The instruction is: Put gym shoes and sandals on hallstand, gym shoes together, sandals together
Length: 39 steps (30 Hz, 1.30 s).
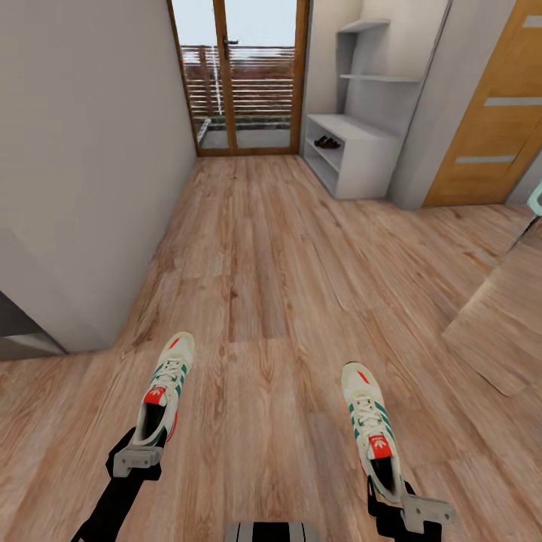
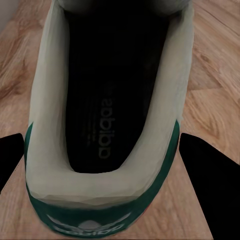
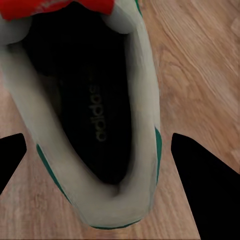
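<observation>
Left gripper (image 1: 138, 461) and right gripper (image 1: 410, 508) each clamp a sneaker heel, toes pointing toward the shoe rack (image 1: 354, 154), well ahead and right; right arm nearer.

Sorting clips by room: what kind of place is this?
Likely a home entrance corridor: light wood-plank floor, glazed wooden door at the end, and a white-grey shoe rack along the wall.
</observation>
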{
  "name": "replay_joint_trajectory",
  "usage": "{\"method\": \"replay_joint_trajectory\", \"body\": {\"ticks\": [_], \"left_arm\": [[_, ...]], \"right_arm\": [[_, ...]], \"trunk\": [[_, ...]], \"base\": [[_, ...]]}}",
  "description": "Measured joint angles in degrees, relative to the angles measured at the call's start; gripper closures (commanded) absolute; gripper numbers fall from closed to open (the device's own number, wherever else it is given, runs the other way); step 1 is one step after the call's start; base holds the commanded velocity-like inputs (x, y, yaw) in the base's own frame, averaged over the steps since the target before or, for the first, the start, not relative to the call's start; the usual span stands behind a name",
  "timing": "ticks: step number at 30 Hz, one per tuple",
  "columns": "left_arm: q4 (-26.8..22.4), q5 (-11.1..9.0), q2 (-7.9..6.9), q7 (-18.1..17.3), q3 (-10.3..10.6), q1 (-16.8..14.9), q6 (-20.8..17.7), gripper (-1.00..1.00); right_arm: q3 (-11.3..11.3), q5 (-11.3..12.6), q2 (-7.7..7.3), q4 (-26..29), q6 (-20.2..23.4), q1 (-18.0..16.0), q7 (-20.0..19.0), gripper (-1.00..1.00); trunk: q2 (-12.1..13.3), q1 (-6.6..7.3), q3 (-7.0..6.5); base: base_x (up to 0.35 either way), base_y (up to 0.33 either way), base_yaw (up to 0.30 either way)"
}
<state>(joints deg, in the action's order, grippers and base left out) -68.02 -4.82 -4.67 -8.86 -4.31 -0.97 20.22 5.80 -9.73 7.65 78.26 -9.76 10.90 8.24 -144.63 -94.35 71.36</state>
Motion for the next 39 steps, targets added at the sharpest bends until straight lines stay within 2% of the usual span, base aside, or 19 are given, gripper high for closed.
{"method": "replay_joint_trajectory", "body": {"ticks": [18,39], "left_arm": [[0.0,0.0,0.01,0.0,0.0,0.0,0.0,1.00],[0.0,0.0,0.00,0.0,0.0,0.0,0.0,1.00]], "right_arm": [[0.0,-0.1,0.03,-0.1,0.0,0.0,0.0,1.00],[0.0,-0.1,0.00,-0.1,0.0,0.0,0.0,1.00]], "trunk": [[0.0,0.00,-0.35],[0.0,0.00,-0.40]], "base": [[0.325,0.000,0.208],[0.326,0.000,0.023]]}}
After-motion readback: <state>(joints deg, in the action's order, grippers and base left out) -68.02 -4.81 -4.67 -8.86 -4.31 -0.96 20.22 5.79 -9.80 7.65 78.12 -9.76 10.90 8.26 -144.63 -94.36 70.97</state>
